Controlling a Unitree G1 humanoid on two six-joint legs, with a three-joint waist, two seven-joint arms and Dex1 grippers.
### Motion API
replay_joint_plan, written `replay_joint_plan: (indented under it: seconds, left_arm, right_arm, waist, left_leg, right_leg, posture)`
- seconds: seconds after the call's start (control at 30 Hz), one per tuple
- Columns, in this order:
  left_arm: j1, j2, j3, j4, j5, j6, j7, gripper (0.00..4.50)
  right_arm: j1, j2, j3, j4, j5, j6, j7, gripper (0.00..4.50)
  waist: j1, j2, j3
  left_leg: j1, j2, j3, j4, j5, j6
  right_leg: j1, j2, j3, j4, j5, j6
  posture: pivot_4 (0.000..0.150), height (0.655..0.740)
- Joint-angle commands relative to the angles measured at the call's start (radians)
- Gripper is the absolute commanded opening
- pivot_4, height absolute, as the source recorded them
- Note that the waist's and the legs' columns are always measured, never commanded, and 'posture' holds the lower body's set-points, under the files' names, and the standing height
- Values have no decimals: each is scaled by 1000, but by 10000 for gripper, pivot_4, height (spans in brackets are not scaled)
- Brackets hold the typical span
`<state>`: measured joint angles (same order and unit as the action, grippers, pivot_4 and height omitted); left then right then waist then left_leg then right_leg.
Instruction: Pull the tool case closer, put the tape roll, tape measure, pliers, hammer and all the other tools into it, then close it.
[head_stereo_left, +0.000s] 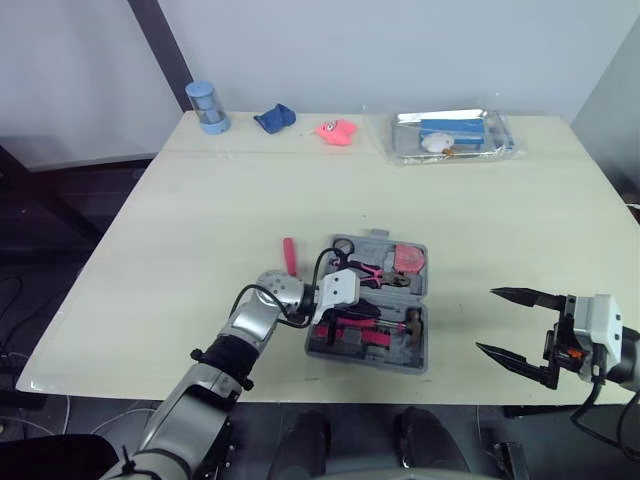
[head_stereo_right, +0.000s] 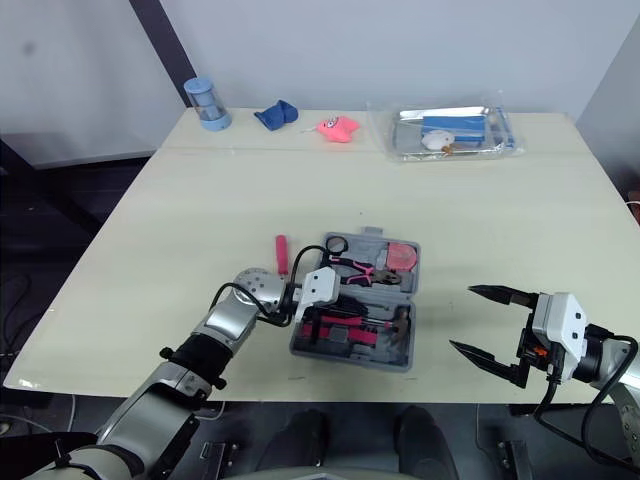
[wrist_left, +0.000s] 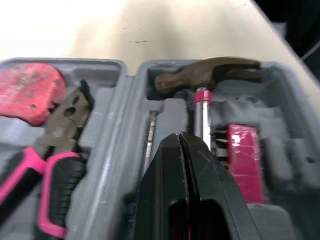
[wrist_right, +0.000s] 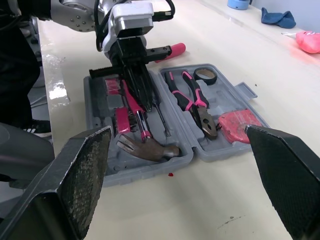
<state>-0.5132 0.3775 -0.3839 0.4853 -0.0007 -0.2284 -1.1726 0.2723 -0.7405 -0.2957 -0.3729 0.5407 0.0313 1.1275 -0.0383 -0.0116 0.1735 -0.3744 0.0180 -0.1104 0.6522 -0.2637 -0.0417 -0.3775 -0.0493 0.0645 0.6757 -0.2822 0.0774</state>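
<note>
A pale table (head_stereo_left: 200, 220) carries a row of odds and ends along its far edge. At 11 o'clock a blue cylindrical container (head_stereo_left: 208, 106) stands upright near the corner. Toward 12 o'clock lie a crumpled blue cloth (head_stereo_left: 274, 118) and then a small pink lumpy object (head_stereo_left: 338, 132), the two apart. At 1 o'clock rests a clear plastic tray (head_stereo_left: 400, 150) holding a blue box (head_stereo_left: 452, 128) and a small white item (head_stereo_left: 435, 143). Behind rises a plain grey wall (head_stereo_left: 400, 50), crossed at 11 o'clock by a dark slanting beam (head_stereo_left: 160, 50).
</note>
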Motion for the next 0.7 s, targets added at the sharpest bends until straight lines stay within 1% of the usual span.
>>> replay_joint_plan:
  seconds: [0.03,0.17,0.37,0.53,0.7]
  left_arm:
    - [78,3,-46,67,63,-7,25,469]
    - [101,-12,-19,54,23,17,33,469]
    - [98,-34,25,41,-25,45,32,469]
    - [110,-37,37,29,-35,30,32,469]
    - [116,-42,41,67,20,-66,117,469]
  right_arm:
    - [11,-7,-46,-26,20,-11,0,45000]
    - [18,-9,-53,-29,21,-10,2,45000]
    - [11,-9,-51,-24,17,-8,5,45000]
    - [10,-8,-49,-22,16,-9,6,45000]
    - [11,-6,-46,-22,15,-9,5,45000]
  waist:
    - [-3,1,-2]
    - [-2,7,-9]
    - [-3,9,-11]
    - [-3,9,-11]
    - [-1,9,-11]
  left_leg:
    - [0,0,0,-1,0,0]
    - [1,0,0,-1,0,0]
    - [1,0,0,-2,0,0]
    - [1,0,1,-2,0,0]
    - [1,0,0,-3,0,0]
  right_leg:
    - [0,0,0,0,0,0]
    - [1,0,0,-2,0,0]
    - [1,0,0,-3,0,0]
    - [1,0,0,-3,0,0]
    - [1,0,0,-3,0,0]
  posture:
    - [1500,7400]
    - [1500,7400]
    - [1500,7400]
    - [1500,7400]
    - [1500,7400]
